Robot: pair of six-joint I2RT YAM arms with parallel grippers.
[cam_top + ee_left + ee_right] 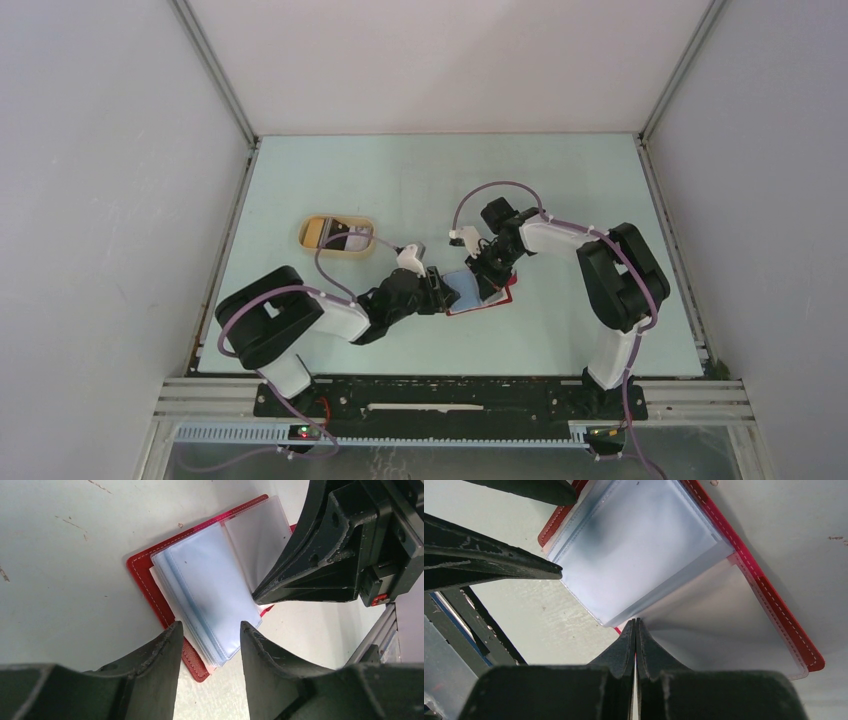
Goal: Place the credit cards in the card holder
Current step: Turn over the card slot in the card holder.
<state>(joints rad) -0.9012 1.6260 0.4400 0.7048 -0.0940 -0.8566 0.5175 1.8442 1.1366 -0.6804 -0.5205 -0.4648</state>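
The red card holder (480,297) lies open on the table, its pale-blue clear sleeves fanned out (210,585) (644,550). My left gripper (441,290) (211,626) is open, and the near corner of the sleeve stack sits between its fingertips. My right gripper (488,272) (635,621) is shut, its tips pressed against the fold where one clear sleeve is lifted from the stack; it also shows in the left wrist view (256,596). The credit cards (338,236), golden-brown, dark and pale grey, lie in the tan oval tray, away from both grippers.
The tan oval tray (306,237) sits left of centre on the pale table. The left gripper's fingers (524,567) reach in at the upper left of the right wrist view. White walls enclose the table on three sides.
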